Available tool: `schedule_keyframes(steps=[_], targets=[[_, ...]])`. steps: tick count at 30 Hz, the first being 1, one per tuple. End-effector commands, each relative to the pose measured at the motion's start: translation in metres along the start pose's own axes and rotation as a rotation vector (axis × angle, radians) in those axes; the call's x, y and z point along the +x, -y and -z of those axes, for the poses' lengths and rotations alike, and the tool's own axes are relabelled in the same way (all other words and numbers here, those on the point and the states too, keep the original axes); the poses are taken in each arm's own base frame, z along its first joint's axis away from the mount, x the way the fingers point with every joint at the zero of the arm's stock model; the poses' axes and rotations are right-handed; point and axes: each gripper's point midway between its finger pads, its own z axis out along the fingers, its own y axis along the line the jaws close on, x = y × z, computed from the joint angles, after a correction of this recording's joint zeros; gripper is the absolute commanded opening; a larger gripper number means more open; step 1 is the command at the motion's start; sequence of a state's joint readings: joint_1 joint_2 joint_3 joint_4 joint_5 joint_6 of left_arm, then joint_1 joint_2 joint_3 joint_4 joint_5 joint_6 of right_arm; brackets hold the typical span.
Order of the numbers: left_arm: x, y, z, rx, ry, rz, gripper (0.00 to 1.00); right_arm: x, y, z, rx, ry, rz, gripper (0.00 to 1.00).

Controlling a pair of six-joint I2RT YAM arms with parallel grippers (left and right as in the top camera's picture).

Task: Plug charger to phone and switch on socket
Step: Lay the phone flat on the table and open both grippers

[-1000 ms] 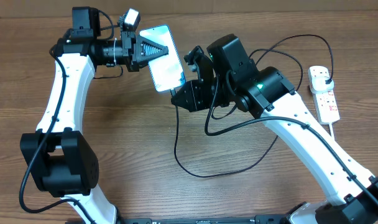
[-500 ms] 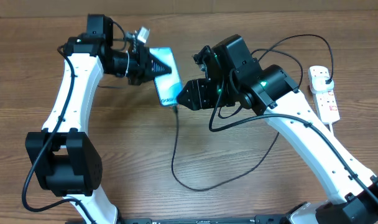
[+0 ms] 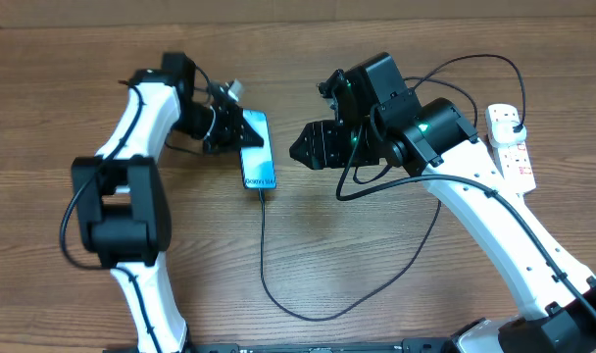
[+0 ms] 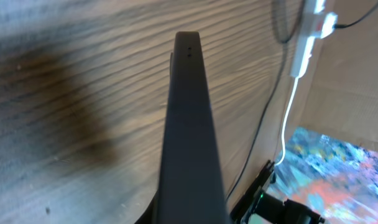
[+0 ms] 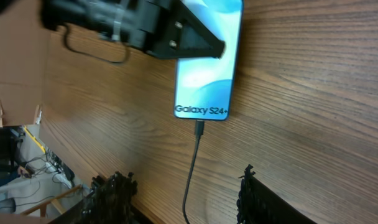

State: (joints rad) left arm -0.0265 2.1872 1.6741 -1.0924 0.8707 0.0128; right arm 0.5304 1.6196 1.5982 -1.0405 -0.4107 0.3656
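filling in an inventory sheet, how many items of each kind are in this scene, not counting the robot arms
phone: 1
charger cable: 1
power strip: 1
total: 3

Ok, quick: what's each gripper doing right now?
Left gripper: closed, holding the slim light-blue-screened smartphone.
Right gripper: open, holding nothing.

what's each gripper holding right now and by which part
The left gripper grips the slim blue-screened smartphone, fingers clamping front and back near the middle of one long side. The right gripper is open, holding nothing.
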Motion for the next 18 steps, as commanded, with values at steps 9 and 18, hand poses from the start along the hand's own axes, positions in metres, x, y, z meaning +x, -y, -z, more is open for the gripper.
schedule_keyframes(steps=[9,18], targets=[[0.000,-0.035,-0.031,-0.012,-0.053,-0.027,0.04,-0.003,-0.003,0.011,0.004,0.028,0.010,0.57],[-0.001,-0.057,-0.030,-0.139,-0.052,-0.013,0.30,-0.002,-0.002,0.011,0.006,0.024,0.009,0.57]])
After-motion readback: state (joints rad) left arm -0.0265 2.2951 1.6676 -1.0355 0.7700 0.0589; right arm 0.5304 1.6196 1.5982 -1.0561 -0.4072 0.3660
